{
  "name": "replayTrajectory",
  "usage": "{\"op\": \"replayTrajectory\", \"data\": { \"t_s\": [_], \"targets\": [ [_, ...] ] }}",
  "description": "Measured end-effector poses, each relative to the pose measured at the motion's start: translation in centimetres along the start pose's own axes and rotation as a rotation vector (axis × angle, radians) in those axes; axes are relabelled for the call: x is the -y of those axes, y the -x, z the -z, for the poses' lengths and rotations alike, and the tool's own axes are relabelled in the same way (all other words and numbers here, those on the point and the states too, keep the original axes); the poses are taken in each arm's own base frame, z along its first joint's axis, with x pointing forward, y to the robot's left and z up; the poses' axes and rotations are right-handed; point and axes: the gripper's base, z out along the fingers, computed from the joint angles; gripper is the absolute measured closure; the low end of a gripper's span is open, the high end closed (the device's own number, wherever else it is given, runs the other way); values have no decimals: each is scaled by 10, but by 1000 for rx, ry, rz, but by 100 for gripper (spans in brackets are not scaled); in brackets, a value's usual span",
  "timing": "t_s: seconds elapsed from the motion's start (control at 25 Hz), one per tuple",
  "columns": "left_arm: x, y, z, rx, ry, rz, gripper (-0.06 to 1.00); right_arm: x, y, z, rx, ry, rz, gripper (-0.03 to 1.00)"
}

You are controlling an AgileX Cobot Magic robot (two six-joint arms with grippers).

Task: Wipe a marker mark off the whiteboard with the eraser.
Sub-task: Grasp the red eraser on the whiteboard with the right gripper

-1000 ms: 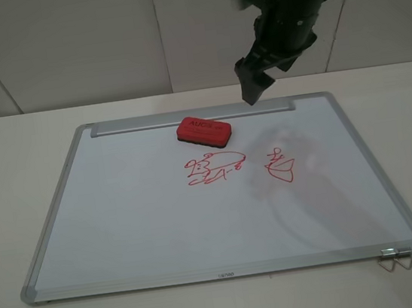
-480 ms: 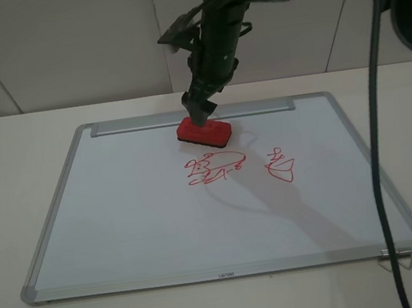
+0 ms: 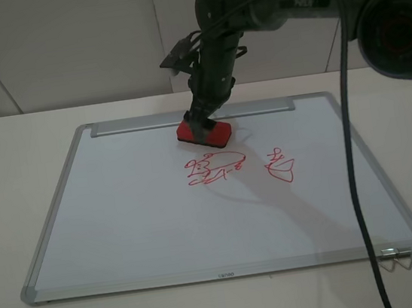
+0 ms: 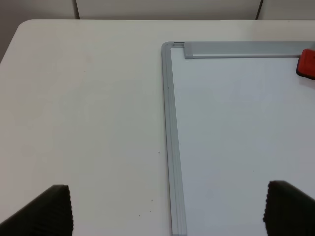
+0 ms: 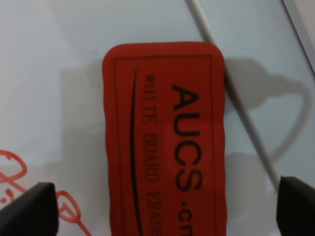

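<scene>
The right gripper (image 3: 201,126) stands over the eraser (image 3: 218,133), its fingers spread with a gap along each long side of the block. Just behind the eraser, the raised silver strip (image 3: 126,126) of the whiteboard (image 3: 138,216) closes that way off. Toward the marker mark (image 3: 212,170) and across the near half, the board lies flat and open.

Eraser (image 3: 219,133) partly behind right hand (image 3: 199,124)

The eraser (image 3: 217,134) lies on the whiteboard (image 3: 122,210) (near its far edge), the marker mark (image 3: 212,170) just before it.
</scene>
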Motion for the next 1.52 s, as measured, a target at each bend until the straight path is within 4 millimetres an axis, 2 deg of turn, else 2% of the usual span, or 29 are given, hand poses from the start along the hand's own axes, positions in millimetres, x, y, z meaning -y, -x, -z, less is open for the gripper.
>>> {"op": "replayTrajectory", "data": {
  "t_s": [0.16, 1.28, 1.36, 1.44, 1.52],
  "targets": [
    [0, 0, 0, 0, 0, 0, 17, 0, 0, -9, 6, -4, 2, 17],
    [0, 0, 0, 0, 0, 0, 17, -1, 1, -24, 14, -8, 3, 17],
    [0, 0, 0, 0, 0, 0, 17, -1, 1, -24, 15, -9, 3, 20],
    [0, 0, 0, 0, 0, 0, 17, -1, 1, -25, 14, -8, 3, 27],
    [0, 0, 0, 0, 0, 0, 17, -1, 1, -25, 16, -10, 3, 42]
  ]
}}
